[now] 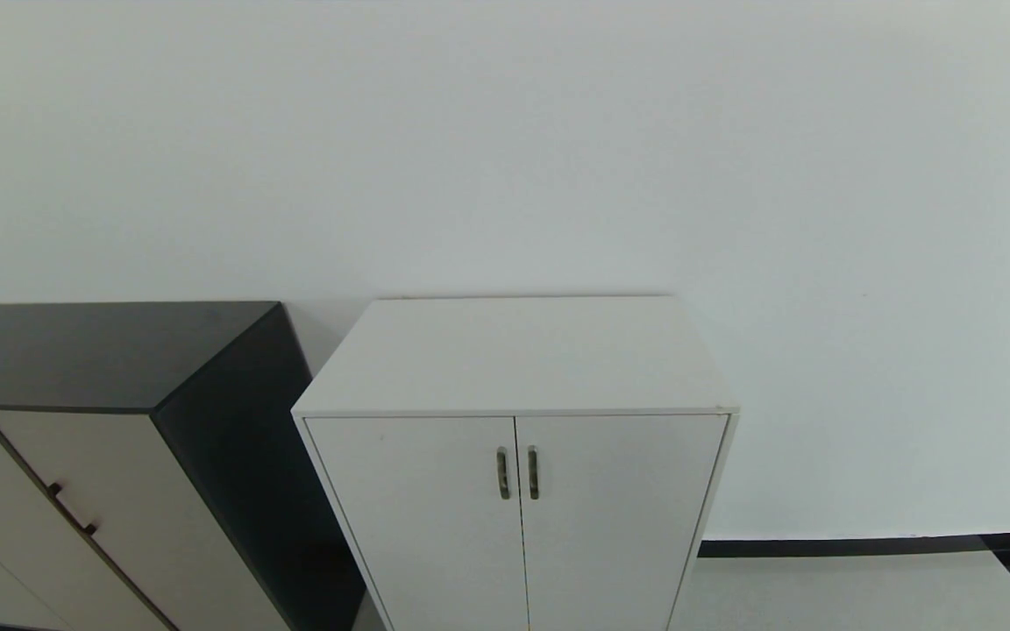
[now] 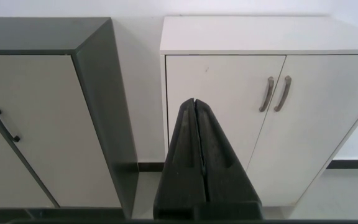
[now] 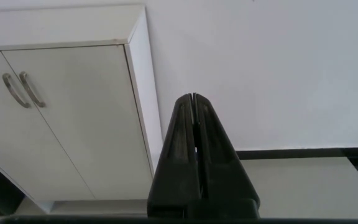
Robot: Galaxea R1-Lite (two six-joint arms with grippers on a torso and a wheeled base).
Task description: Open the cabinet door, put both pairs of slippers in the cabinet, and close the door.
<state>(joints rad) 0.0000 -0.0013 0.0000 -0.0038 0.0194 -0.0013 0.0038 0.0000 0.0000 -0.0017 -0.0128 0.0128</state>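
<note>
A white two-door cabinet (image 1: 518, 491) stands against the wall with both doors closed; two metal handles (image 1: 517, 473) sit side by side at the seam. In the left wrist view the cabinet (image 2: 229, 106) is ahead and my left gripper (image 2: 195, 102) is shut with nothing in it, short of the left door. In the right wrist view the cabinet (image 3: 73, 112) is off to one side, and my right gripper (image 3: 193, 97) is shut and empty, in front of the bare wall beside the cabinet's right side.
A black cabinet with beige doors (image 1: 93, 456) stands just left of the white one, with a narrow gap between them. To the right are a white wall, a dark skirting strip (image 1: 864, 547) and open light floor (image 1: 847, 596).
</note>
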